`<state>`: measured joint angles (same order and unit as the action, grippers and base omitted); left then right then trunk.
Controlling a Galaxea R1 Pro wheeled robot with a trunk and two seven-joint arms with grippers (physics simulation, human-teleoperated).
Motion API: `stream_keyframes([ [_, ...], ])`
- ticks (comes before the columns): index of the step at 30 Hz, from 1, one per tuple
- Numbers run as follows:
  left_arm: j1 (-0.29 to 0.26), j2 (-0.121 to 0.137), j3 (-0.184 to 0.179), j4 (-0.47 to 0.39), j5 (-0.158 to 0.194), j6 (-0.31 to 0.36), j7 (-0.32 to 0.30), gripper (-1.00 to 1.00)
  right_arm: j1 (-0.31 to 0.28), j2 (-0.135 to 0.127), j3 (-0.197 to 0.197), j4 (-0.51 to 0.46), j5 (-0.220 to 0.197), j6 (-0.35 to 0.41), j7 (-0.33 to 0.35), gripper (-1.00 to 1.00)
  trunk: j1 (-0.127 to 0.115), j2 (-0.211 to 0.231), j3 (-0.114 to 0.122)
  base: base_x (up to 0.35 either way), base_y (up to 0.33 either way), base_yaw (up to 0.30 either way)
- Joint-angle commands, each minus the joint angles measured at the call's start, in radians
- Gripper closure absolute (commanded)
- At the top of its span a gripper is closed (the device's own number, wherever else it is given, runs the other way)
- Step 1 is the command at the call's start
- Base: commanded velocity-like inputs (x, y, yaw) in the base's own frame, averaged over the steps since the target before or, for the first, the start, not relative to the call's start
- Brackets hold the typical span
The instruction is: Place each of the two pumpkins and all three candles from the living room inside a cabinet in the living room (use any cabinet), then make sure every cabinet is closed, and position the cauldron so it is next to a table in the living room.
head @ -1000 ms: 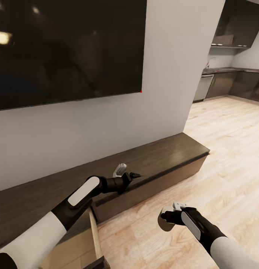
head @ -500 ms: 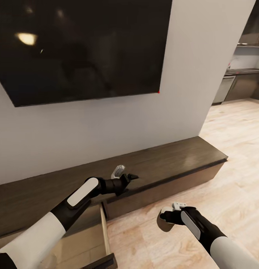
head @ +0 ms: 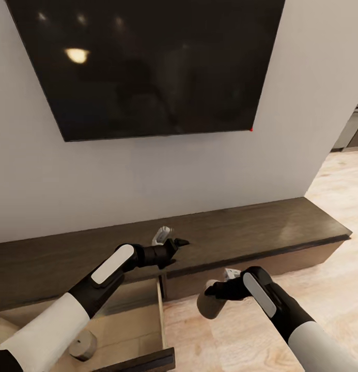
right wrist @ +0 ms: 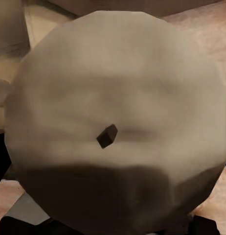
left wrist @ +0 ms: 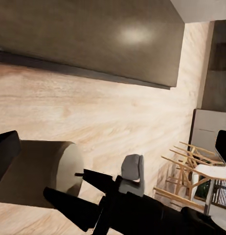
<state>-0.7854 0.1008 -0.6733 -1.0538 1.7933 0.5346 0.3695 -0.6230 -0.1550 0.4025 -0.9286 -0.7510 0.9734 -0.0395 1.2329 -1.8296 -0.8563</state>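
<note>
Here your right tool (head: 216, 292) sits at lower centre of the head view, clenched on a beige candle (head: 208, 306) that hangs over the plank floor (head: 313, 274) just in front of the cabinet (head: 261, 235). In the right wrist view the candle's flat top (right wrist: 115, 127) faces the camera with a small dark wick (right wrist: 106, 135) at its middle. The left wrist view shows the same candle (left wrist: 42, 169) lying on its side between the right tool's dark fingers (left wrist: 74, 208).

Your left tool (head: 171, 242) hovers over the cabinet's dark top, a little left of centre in the head view. Its jaws stand apart and nothing is between them.

The cabinet runs across the middle of the head view, below the black TV (head: 153, 67) on the white wall (head: 302, 113). One drawer (head: 159, 318) stands pulled out at lower left, under your left arm. Inside it a second candle (head: 82, 345) stands upright near the frame's bottom edge, partly hidden by the forearm.

In the left wrist view, wooden chairs (left wrist: 191, 169) show at the right edge, well apart from the cabinet.
</note>
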Motion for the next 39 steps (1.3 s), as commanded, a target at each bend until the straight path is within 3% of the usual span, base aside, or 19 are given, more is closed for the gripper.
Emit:
stream_keyframes([
  [1,0.0,0.001,0.001,0.0,0.0,0.0,0.0,-1.0,0.0,0.0,0.0,-0.002,0.01,0.002,-0.001,1.0,0.0,0.0,0.0,0.0,0.0,0.289],
  [2,0.0,0.011,0.004,-0.003,-0.001,0.001,0.001,-1.0,0.0,0.026,0.003,0.005,0.008,0.0,-0.003,1.0,0.0,0.0,0.0,0.0,0.0,0.289],
  [5,0.0,0.019,0.004,-0.003,-0.002,0.001,0.002,-1.0,0.0,0.044,0.005,0.007,0.01,-0.001,-0.003,1.0,0.0,0.0,-0.001,0.0,0.0,0.289],
  [29,0.0,0.022,0.003,0.03,0.0,0.002,0.002,-1.0,0.0,0.044,0.007,-0.015,0.01,-0.001,0.008,1.0,0.0,0.0,-0.011,-0.076,0.053,0.289],
  [34,0.0,0.02,0.003,0.031,-0.001,0.002,0.002,-1.0,0.0,0.039,0.004,-0.121,0.007,0.0,0.012,1.0,0.0,0.0,-0.011,-0.002,0.001,0.289],
  [39,0.0,0.02,0.003,0.032,-0.002,0.002,0.002,-1.0,0.002,0.044,0.006,-0.138,0.012,-0.003,0.005,1.0,0.0,0.0,-0.011,0.0,0.0,0.289],
])
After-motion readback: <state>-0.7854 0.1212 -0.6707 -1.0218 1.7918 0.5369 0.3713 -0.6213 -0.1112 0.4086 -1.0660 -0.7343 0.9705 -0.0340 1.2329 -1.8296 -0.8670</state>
